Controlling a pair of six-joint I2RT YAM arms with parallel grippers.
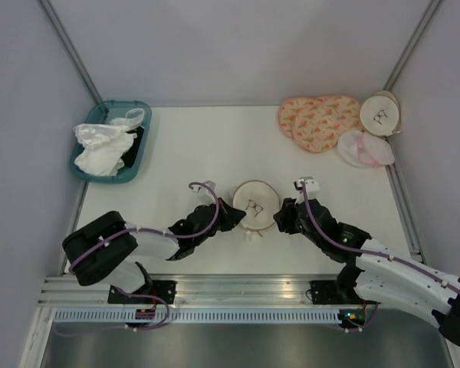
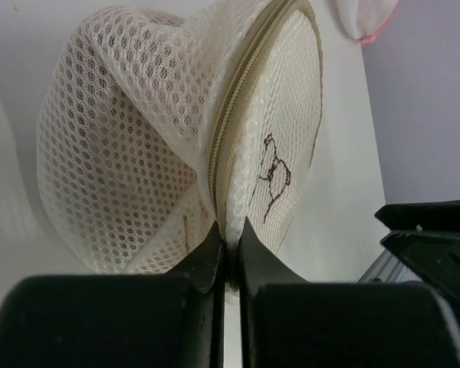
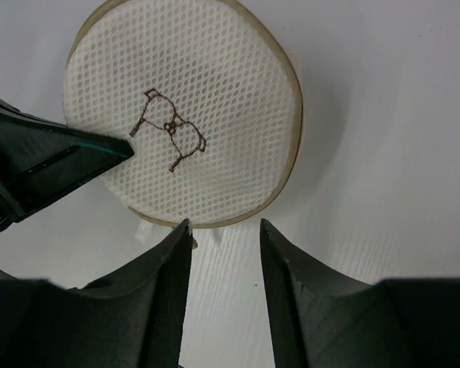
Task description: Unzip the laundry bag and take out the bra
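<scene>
The laundry bag, a round cream mesh disc with a dark bra drawing, lies on the white table between my two arms. My left gripper is shut on the bag's edge right at the tan zipper rim, and the mesh bulges up to the left of it. My right gripper stands open just off the bag's near rim, with only bare table between its fingers. A small tab of the rim sits by its left fingertip. The bra is hidden.
A teal basket of white cloths sits at the back left. At the back right lie two peach patterned pads, a second round mesh bag and a white-and-pink pouch. A metal rail runs along the near edge.
</scene>
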